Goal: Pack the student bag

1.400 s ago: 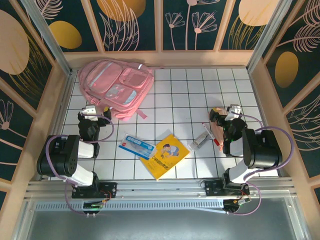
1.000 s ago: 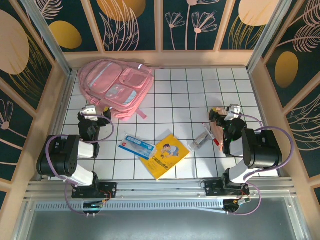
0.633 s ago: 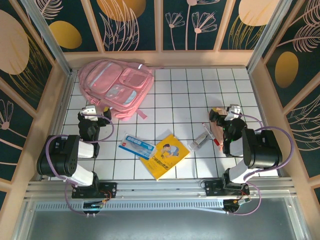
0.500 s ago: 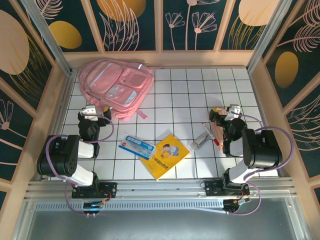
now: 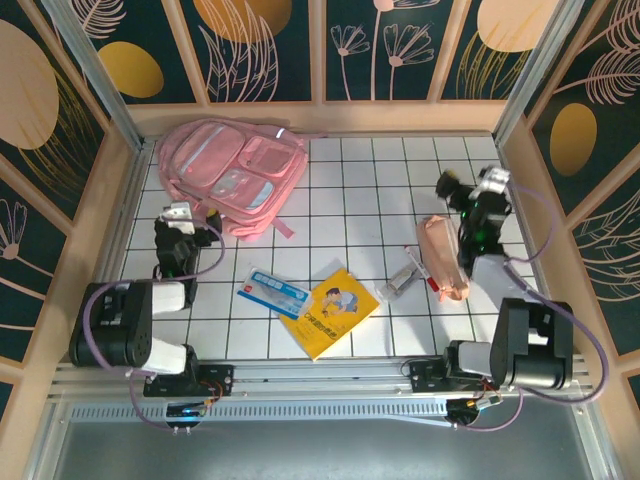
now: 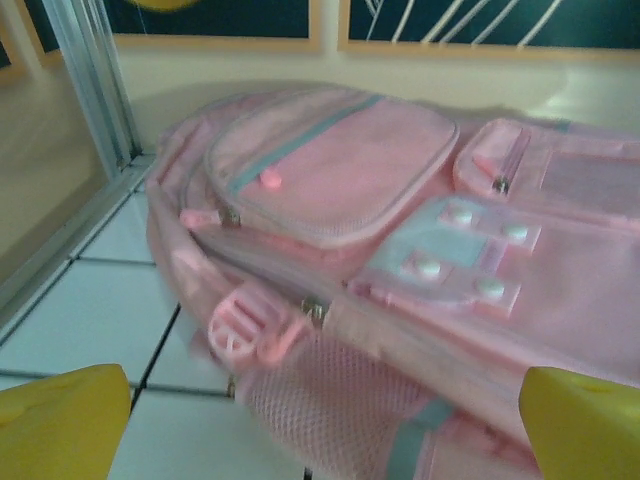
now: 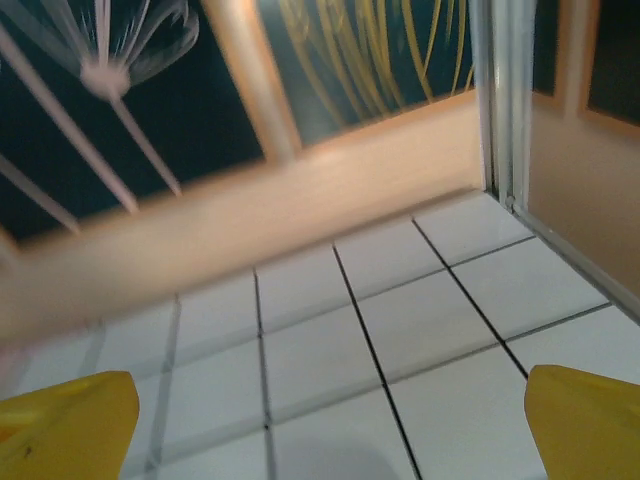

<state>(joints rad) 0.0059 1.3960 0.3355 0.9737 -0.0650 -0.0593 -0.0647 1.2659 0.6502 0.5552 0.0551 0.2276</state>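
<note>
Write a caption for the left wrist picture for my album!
Open left gripper facing the soft pink fabric backpack lying on the white tiled table.

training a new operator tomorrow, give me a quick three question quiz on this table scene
1. True or false: the backpack lies at the far left corner of the table.
2. Which lies closest to the yellow book? A) blue-and-white packet B) backpack C) pink pouch
3. Fill in: the left hand and right hand both have their jaws ___.
Key: 1 true; 2 A; 3 open.
</note>
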